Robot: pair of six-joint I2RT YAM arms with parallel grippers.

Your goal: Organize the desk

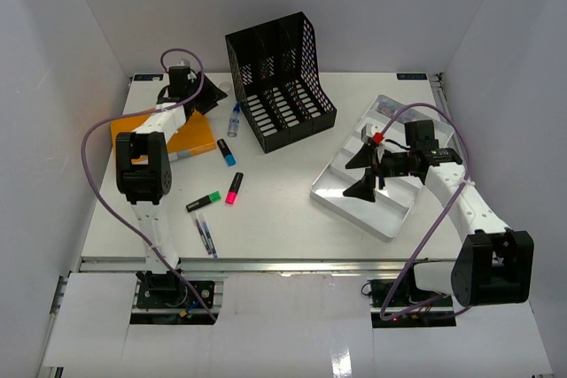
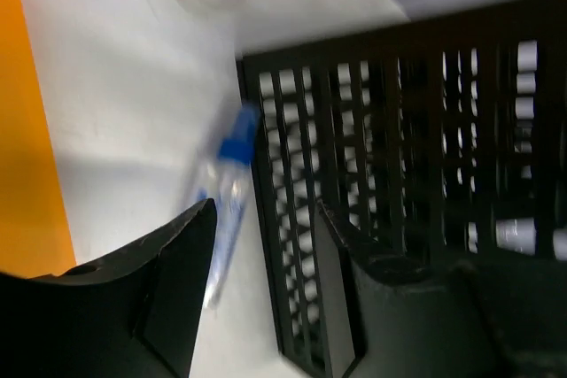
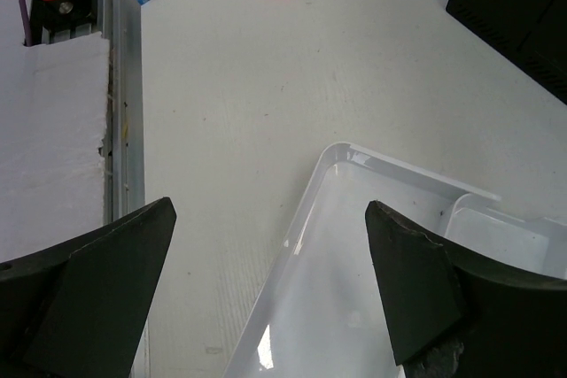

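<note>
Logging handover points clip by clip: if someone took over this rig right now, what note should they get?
Left claw: open, hovering near the blue-capped bottle, which lies on the desk beside the black file rack; no grip yet.
Right claw: open, holding nothing, hovering above the silver tray.
Loose on the desk: blue highlighter, pink highlighter, green highlighter, two pens near the front rail, orange notebook at left.
Done: nothing visibly sorted.
Left: grasp the bottle, then probably stow each loose item.
</note>
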